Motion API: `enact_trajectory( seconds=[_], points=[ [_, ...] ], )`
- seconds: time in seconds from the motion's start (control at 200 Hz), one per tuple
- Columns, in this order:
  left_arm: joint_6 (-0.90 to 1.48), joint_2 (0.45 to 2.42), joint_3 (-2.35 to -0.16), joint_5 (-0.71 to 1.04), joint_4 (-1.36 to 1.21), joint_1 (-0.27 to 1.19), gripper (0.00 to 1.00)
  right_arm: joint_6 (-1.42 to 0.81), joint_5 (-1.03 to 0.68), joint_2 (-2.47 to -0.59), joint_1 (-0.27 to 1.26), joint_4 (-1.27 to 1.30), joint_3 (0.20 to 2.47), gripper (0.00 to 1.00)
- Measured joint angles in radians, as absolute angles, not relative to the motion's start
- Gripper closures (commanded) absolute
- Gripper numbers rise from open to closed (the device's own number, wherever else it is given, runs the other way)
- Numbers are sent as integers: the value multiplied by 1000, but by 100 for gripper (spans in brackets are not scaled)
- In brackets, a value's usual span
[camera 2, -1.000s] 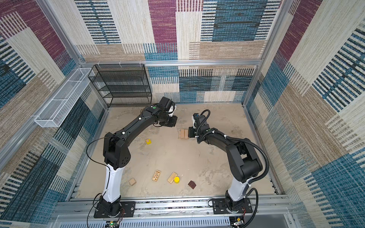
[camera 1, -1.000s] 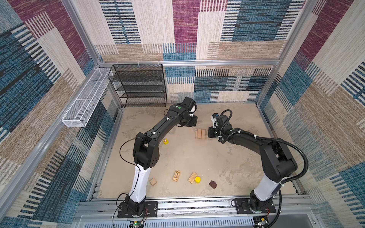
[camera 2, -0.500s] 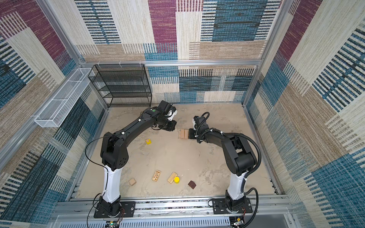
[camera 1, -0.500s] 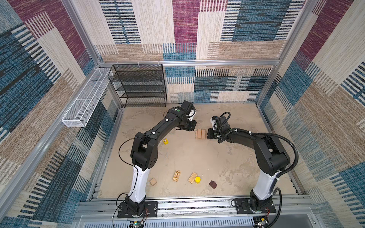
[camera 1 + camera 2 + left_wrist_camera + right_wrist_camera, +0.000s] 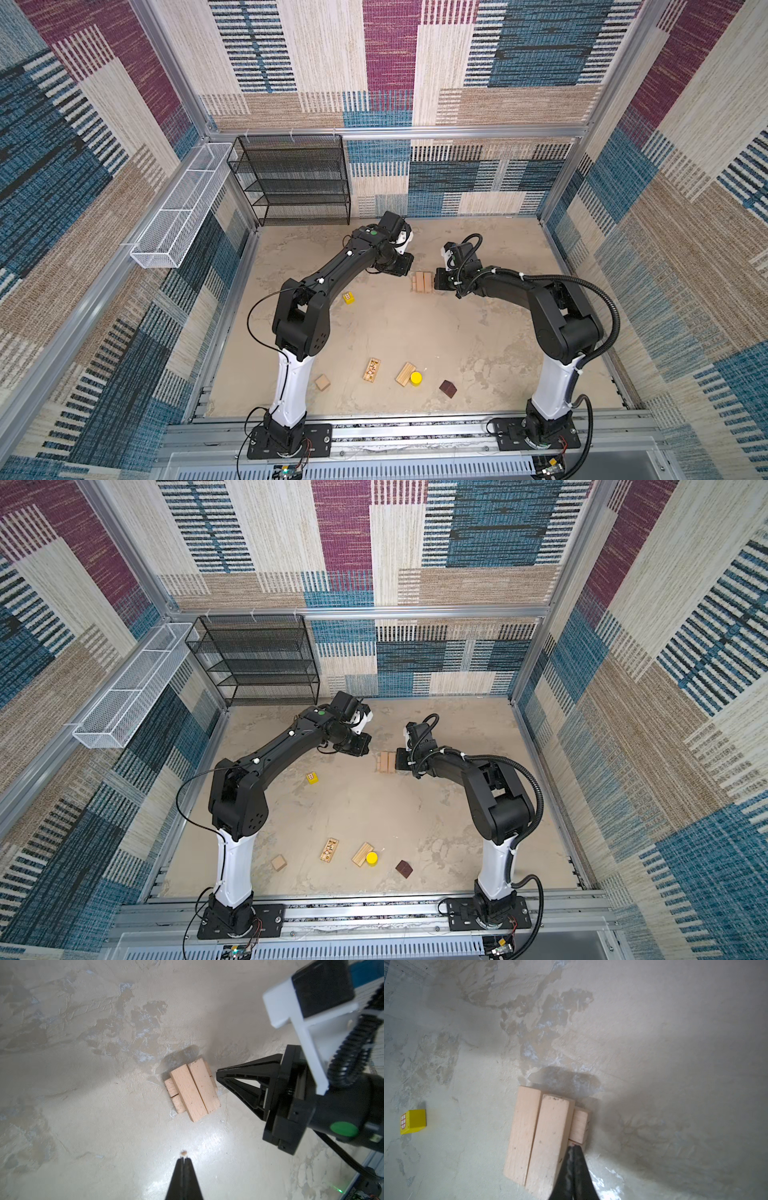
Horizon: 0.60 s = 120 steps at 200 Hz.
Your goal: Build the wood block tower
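Wood block tower [image 5: 194, 1089], two crossed layers, wrist views

Woven patchwork walls [image 5: 390, 62] in blue, magenta and beige enclose me. Mottled sandy desk [image 5: 395, 332] beneath, with a glare patch [image 5: 207, 1138]. Black mesh shelf rack [image 5: 291, 178] against back wall; white wire basket [image 5: 178, 216] mounted on my left.

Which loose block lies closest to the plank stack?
The yellow printed cube, alone left of the plank stack; the other blocks lie far off in front.
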State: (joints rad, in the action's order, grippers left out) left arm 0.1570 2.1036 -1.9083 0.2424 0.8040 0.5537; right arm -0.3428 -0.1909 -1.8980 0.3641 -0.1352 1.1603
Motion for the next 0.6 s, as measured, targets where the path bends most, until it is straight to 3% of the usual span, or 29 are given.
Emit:
enact_trajectory(
  seconds=[0.601],
  points=[
    [157,2103,-1908,242,804,545,100,-342,-209,-1919,362,-160,1180,94]
  ],
)
